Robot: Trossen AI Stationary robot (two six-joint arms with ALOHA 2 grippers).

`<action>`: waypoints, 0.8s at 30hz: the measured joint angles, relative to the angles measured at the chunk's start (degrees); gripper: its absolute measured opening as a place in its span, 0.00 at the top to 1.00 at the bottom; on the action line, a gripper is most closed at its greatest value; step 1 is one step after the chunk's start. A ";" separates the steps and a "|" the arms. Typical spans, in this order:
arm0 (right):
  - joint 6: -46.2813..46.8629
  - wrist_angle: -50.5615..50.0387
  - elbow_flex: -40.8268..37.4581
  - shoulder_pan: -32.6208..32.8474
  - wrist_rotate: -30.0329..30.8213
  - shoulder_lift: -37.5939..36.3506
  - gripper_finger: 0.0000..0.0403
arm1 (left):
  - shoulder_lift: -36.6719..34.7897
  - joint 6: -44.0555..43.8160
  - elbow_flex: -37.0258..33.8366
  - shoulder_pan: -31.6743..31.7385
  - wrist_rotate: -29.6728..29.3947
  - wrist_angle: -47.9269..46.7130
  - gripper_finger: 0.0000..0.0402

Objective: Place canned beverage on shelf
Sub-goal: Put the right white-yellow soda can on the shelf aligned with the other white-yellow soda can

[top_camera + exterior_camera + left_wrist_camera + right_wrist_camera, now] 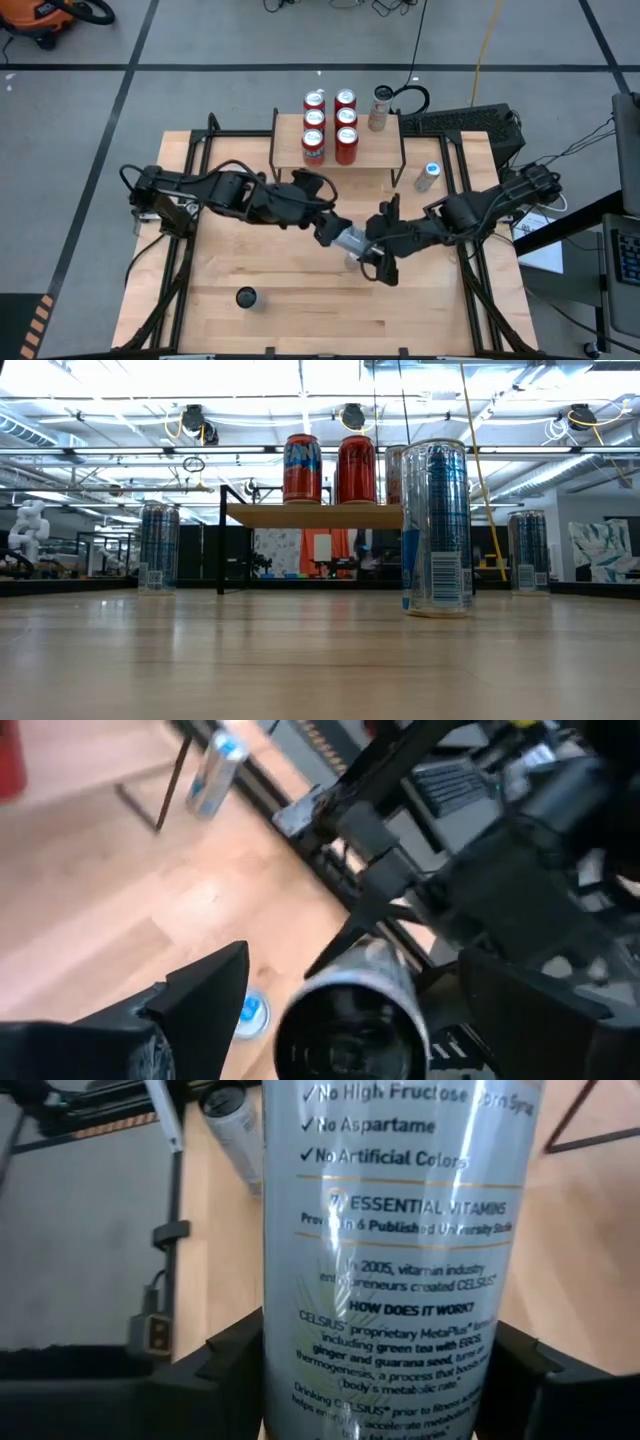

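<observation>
The silver can (350, 241) lies tipped between both hands, in front of the shelf (375, 152). The right hand (400, 1380) pinches its smooth, slippery, dent-prone wall; mid-body is the safest hold. The left hand (340, 1010) stands spread around its end.

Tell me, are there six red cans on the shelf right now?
Yes, the high view shows six red cans standing in two rows of three on the shelf.
</observation>
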 joint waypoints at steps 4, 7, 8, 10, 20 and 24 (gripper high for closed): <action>-1.08 0.18 0.02 -1.63 -5.11 -1.85 0.42 | -1.59 6.67 0.02 -0.11 0.71 0.83 0.10; -2.54 0.36 0.08 -3.25 -10.17 -3.18 0.42 | -2.17 11.04 0.00 -0.46 0.96 0.95 0.10; -3.07 0.43 0.11 -3.81 -12.05 -3.45 0.42 | -2.21 12.86 0.00 -0.50 0.96 1.74 0.10; -3.95 0.43 0.11 -4.93 -15.82 -3.91 0.42 | -2.38 17.59 0.00 -0.56 1.02 3.03 0.10; -7.61 0.58 0.11 -9.24 -33.88 -4.26 0.42 | -2.43 34.31 -0.02 -0.87 4.58 10.27 0.10; -7.99 0.48 0.13 -10.50 -39.43 -4.26 0.42 | -2.35 35.97 -0.02 -1.13 9.93 10.33 0.10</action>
